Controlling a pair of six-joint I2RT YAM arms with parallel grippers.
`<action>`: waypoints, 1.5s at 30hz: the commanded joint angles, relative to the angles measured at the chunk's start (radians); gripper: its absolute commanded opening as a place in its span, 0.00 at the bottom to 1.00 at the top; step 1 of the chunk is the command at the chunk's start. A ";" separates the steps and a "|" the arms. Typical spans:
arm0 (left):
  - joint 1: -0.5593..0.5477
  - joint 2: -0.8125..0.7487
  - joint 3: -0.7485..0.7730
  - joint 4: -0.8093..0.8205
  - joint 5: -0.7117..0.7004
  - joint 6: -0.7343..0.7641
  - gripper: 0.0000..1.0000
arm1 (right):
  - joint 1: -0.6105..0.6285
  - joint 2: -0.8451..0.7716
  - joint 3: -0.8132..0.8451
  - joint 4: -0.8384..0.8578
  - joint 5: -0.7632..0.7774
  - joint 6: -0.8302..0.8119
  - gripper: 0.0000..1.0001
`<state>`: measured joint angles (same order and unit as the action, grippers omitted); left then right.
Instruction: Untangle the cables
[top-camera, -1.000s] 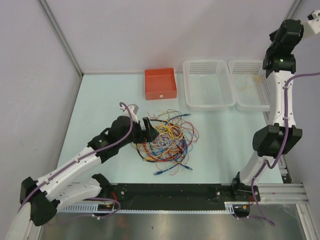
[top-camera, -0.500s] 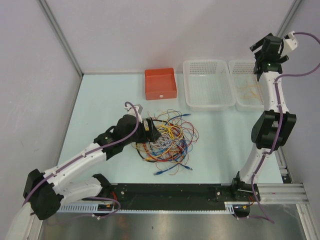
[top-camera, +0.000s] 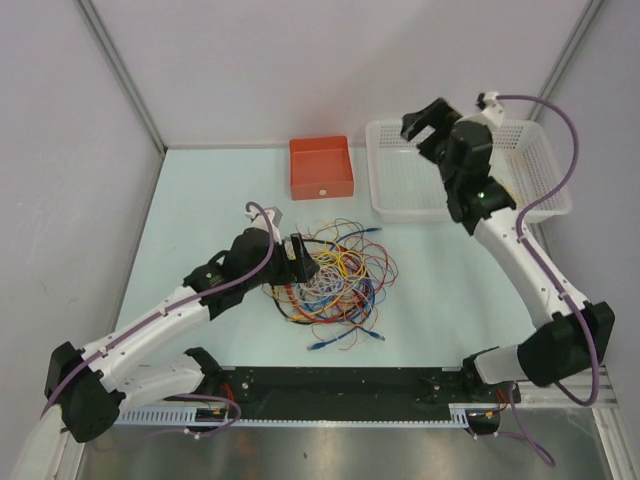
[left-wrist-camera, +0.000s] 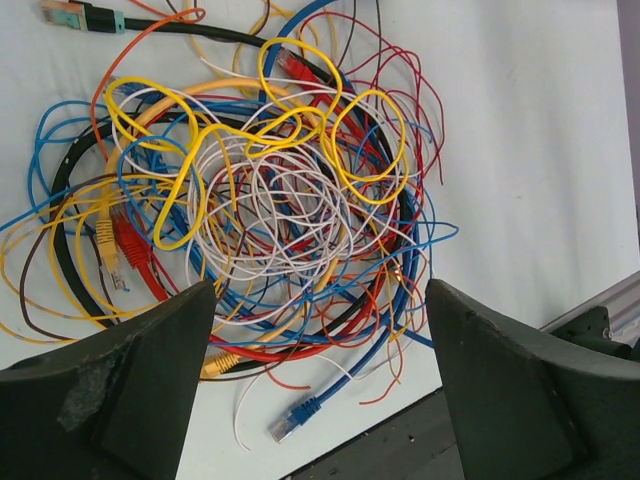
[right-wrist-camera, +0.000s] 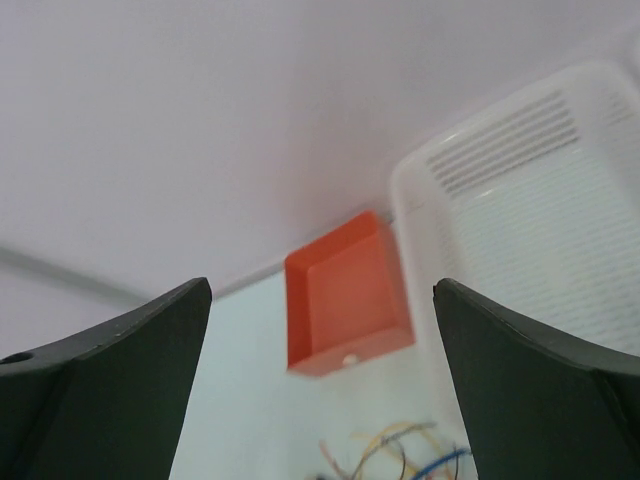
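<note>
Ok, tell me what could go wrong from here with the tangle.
1. The left jaws hang open, aimed at the dense knot of the cables; closing there would likely pinch several and lift the whole tangle.
2. The blue plug lies near the edge of the table and might get dragged off.

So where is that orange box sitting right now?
In the overhead view, the orange box sits near the far edge of the table. It is just left of the white basket and behind the tangle of cables.
</note>
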<state>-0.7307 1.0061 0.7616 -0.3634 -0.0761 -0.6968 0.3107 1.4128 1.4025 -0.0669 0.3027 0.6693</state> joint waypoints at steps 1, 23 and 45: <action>-0.004 0.031 0.024 -0.014 -0.010 0.002 0.90 | 0.129 -0.078 -0.149 -0.019 -0.071 -0.062 0.98; 0.099 0.492 0.116 0.037 -0.033 -0.020 0.72 | 0.559 -0.607 -0.623 -0.277 0.059 -0.082 0.96; 0.094 -0.121 0.479 -0.244 -0.251 0.184 0.00 | 0.738 -0.606 -0.551 -0.243 0.346 -0.164 1.00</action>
<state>-0.6365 0.9321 1.1370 -0.5320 -0.2817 -0.5701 0.9844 0.8280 0.7902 -0.3473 0.4473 0.5423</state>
